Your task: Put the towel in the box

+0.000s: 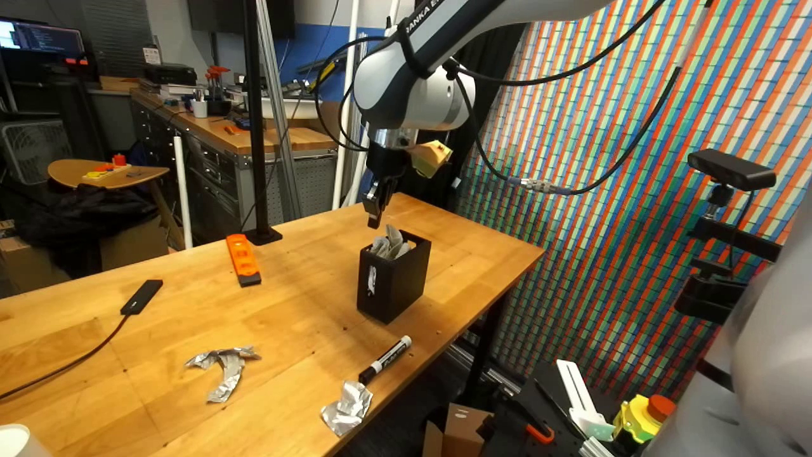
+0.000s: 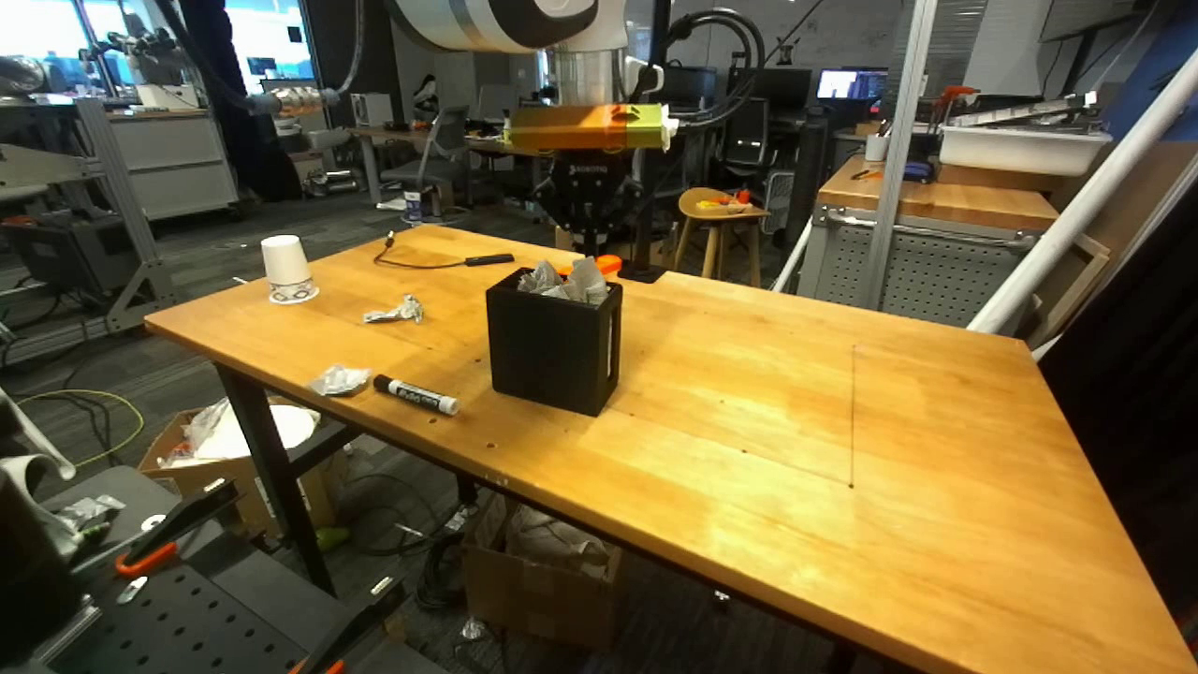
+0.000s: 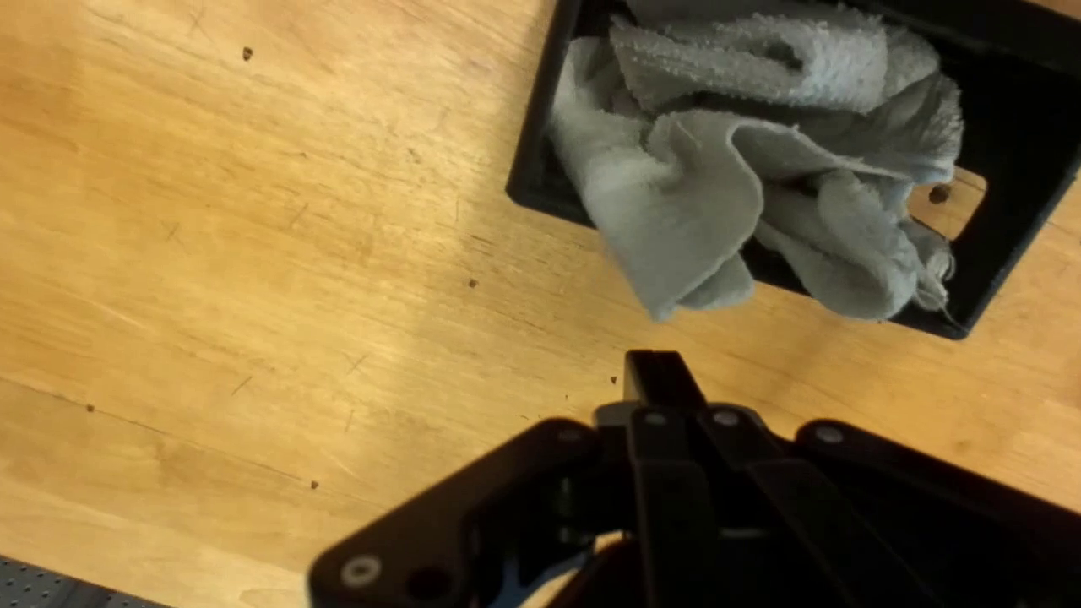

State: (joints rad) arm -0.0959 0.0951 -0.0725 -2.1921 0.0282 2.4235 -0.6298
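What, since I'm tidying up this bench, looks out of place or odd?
A crumpled foil scrap sits beside the marker, near the edge of the table, and a twisted foil strip lies farther in: both look like litter. The towel is in the box but bunched unevenly, its folds poking above the top.

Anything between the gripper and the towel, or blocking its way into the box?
Nothing visible stands between the shut gripper and the towel, or blocks the box: the towel is already bunched in it, folds poking out the top.

white arm (image 1: 396, 82), screw-studded black hand (image 3: 665, 376)
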